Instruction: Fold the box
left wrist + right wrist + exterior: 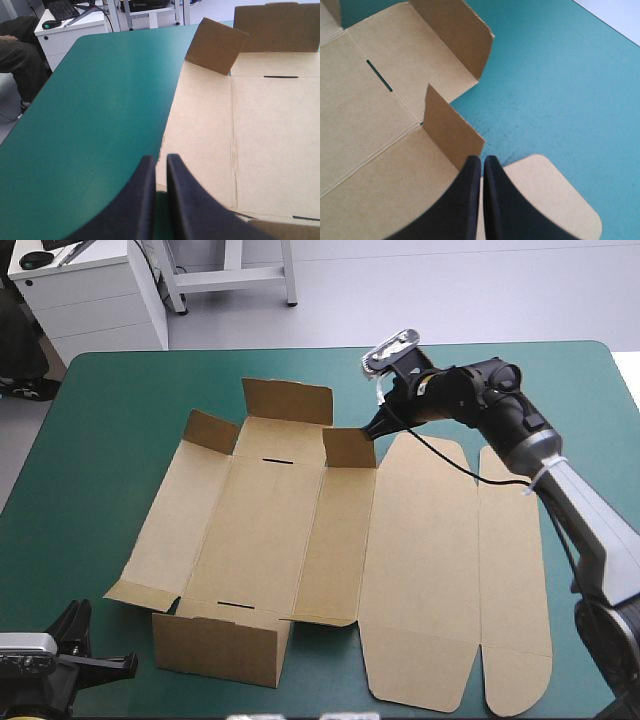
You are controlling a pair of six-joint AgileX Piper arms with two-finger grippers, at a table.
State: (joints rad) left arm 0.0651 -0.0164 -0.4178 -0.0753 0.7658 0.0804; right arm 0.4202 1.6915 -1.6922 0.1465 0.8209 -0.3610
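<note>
Box [270, 530] lies mid-surface [120, 390], one brown sheet, partly stood up. My rt fingers [372, 428] are at its far side, pressed together into one point with nothing between them. Their tips are right at the upright edge of the small flap [350, 447] on that side; can't tell if they touch it. The rounded end of a flat lid panel [420, 570] lies just under and beside them.

My left fingers [127, 664] are well above the near-left corner of the surface, also drawn together w/ only a thin slit between, gripping nothing. The box's left edge runs just ahead of their tips, and its near wall [220, 648] stands close by.

Count: 1 box. Raised parts: 3 flaps along the far end (2 small, 1 wider between them, set farther back) and 1 wall at the near end. Slots [275, 460]: 2, one near each end of the middle panel. Flat lid panels toward the right: 2, side by side.
</note>
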